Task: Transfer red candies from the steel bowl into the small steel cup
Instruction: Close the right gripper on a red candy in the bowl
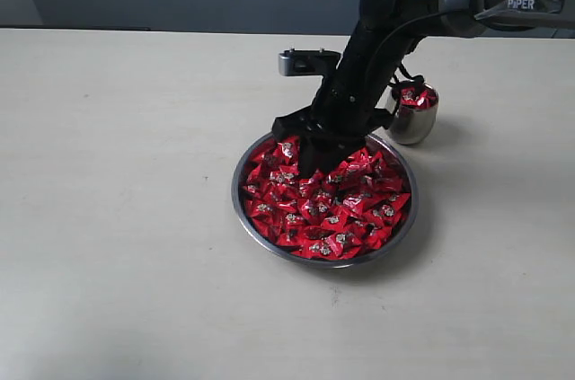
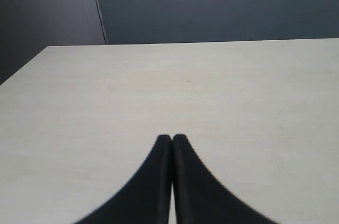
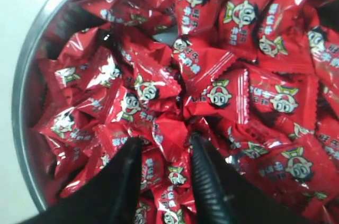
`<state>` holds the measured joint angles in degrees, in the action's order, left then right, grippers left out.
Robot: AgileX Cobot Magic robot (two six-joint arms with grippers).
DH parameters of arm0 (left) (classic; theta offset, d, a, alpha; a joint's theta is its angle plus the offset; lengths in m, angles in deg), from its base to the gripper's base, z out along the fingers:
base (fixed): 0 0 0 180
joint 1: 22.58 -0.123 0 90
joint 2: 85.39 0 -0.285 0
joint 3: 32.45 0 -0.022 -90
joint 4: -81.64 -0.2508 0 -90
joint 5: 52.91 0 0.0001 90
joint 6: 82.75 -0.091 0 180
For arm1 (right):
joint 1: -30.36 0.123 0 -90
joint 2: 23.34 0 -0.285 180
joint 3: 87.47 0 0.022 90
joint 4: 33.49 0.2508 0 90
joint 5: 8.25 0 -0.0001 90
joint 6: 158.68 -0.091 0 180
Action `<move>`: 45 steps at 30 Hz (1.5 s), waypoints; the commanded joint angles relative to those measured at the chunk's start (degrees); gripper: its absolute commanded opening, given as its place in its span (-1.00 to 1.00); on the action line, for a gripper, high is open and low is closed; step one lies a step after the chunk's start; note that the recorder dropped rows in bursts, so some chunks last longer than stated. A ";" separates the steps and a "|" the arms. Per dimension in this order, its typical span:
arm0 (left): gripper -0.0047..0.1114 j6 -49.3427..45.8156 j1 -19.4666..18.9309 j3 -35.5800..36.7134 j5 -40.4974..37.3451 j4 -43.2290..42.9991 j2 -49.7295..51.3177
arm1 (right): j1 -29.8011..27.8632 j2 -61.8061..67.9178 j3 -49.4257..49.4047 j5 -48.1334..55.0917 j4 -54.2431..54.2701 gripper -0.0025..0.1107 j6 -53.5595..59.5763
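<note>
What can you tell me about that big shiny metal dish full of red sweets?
It is a wide, shallow round steel bowl, shiny, with a thin rim. It sits level on the pale table and is filled nearly to the rim with small red-wrapped candies. The black right tool reaches into the candies on its far side, jaws parted; whether it touches the steel cannot be seen.
</note>
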<state>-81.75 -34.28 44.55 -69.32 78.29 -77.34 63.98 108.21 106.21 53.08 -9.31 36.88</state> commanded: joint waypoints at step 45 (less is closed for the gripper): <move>-0.91 0.15 0.42 0.22 0.10 -0.33 -0.26 | 0.83 2.79 0.20 -2.62 0.96 -0.38 0.91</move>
<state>-81.75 -34.28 44.55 -69.32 78.29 -77.34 64.92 111.04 106.21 50.65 -8.16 37.26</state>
